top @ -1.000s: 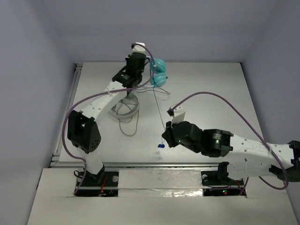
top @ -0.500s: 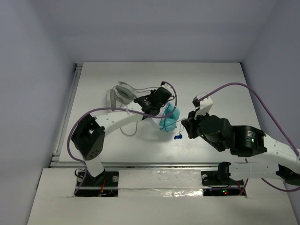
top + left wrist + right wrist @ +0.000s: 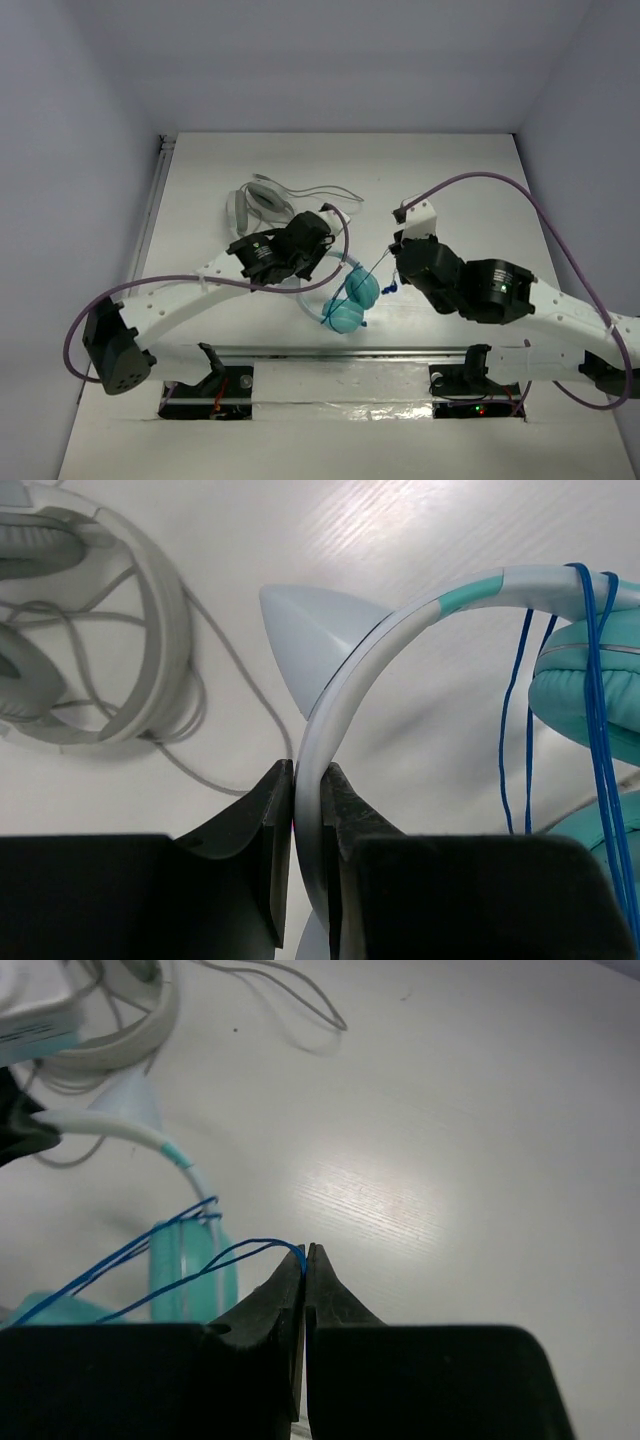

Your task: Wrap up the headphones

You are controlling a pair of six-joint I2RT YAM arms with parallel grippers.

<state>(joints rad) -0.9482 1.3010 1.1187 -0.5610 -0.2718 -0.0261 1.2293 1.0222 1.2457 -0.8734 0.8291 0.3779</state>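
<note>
Far left on the tabletop [image 3: 470, 180], a grey pair of headphones [image 3: 262, 200] is lying with its pale cord [image 3: 215, 670] loose around it. My left hand [image 3: 308, 780] is pinching the white headband [image 3: 400, 615] of the teal headphones [image 3: 360, 288], its fingers clamped tight just beside a pointed cat ear [image 3: 310, 630]. The ear cups [image 3: 345, 315] are sitting toward the near edge, between my two hands; I cannot tell whether they are touching the tabletop. The blue cord [image 3: 597, 730] is looping over the headband by the cups. My right hand [image 3: 306, 1252] is squeezing a bend of that blue cord, just right of the cups.
</note>
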